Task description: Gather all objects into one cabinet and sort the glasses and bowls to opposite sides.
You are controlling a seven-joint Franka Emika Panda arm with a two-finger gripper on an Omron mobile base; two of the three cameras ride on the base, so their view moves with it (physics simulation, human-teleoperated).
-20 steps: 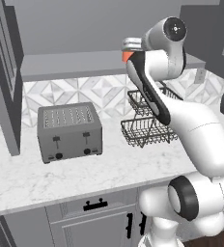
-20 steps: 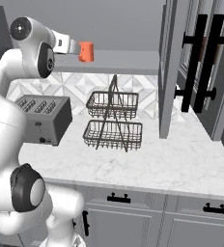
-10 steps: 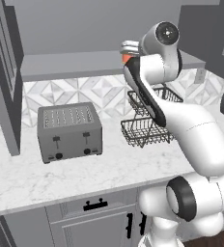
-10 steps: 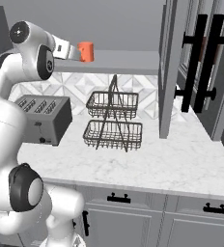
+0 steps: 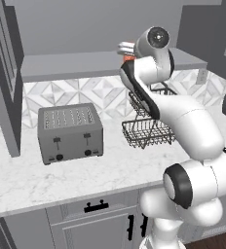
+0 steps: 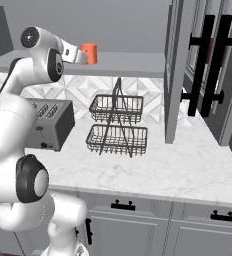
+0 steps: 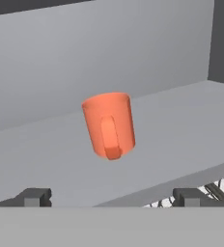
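A: Where's the orange-red mug [image 7: 109, 125] right now?

B: On the flat grey shelf [image 7: 181, 125] of the open cabinet [image 6: 48, 20], handle side toward the hand camera. It looks tilted there, but that camera rolls with the hand; from the right base view the mug [image 6: 89, 53] stands upright near the shelf's front edge.

A: And the gripper [image 7: 111, 197]?

B: Its fingers are spread wide apart, one tip [image 7: 34, 197] far to each side of the mug, nothing between them. I judge the mug sits free on the shelf.

A: What could go wrong from here?

B: The mug is close to the front lip. If the hand swings sideways instead of pulling straight back, a finger could clip it and send it off the edge. Below are the two-tier wire basket [image 6: 117, 124] and the counter [image 6: 188, 165].

A: Anything else in the way?

B: The toaster [image 5: 70, 132] stands on the counter to the left, well apart from the basket. The dark cabinet door [image 6: 174, 70] hangs open on the right, and a wide swing of the arm that way could meet it.
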